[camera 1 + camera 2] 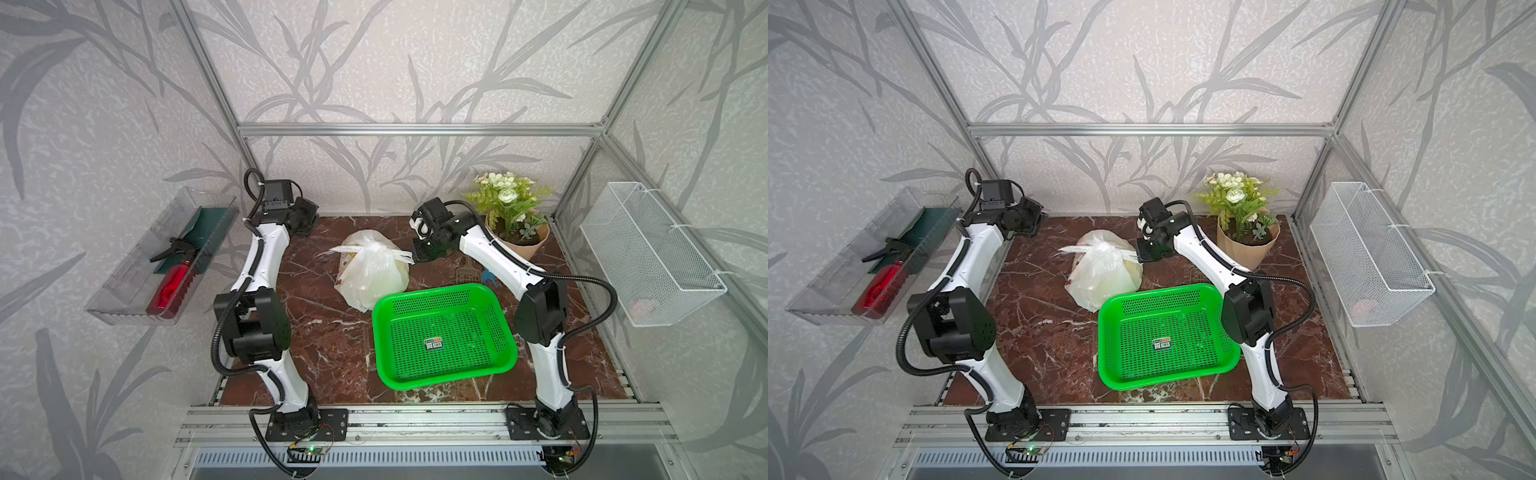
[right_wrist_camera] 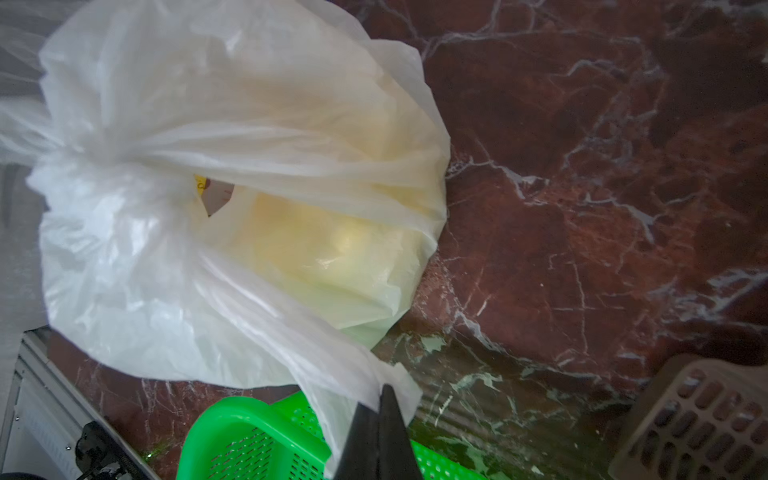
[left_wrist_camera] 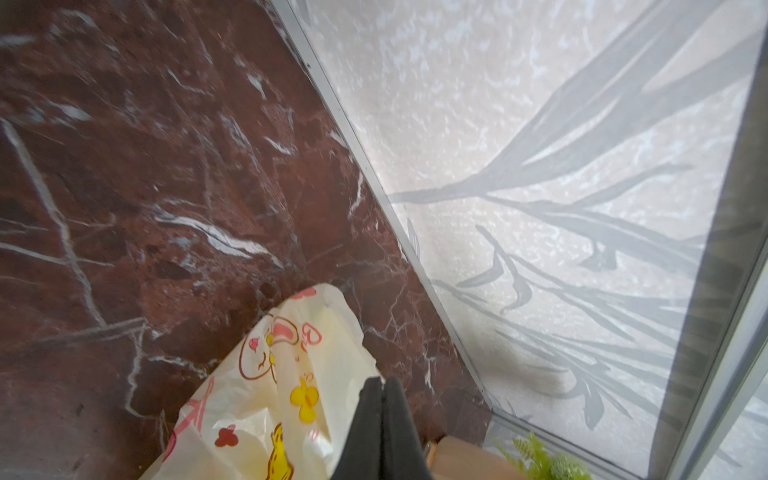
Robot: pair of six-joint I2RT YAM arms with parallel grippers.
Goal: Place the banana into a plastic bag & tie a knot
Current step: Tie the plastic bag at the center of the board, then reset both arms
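Plastic bag (image 1: 370,270) sits between the closed left gripper (image 3: 382,384) and right gripper (image 2: 381,390).

No text is legible: the small sticker (image 1: 434,343) on the floor of the green perforated plastic basket (image 1: 424,300) is too small to read.

Looking down on the plastic bag (image 1: 1100,274) slumping toward the back of the marbled bench (image 1: 1038,324), tied off with the knot (image 1: 1099,248) on top, pointed ends sticking out sideways. Seeing it close by the far corner of a green basket (image 1: 1158,305). Seeing the right claw (image 1: 1143,254) gripping one handle end, the left claw (image 1: 1034,222) hanging well apart near the back corner.
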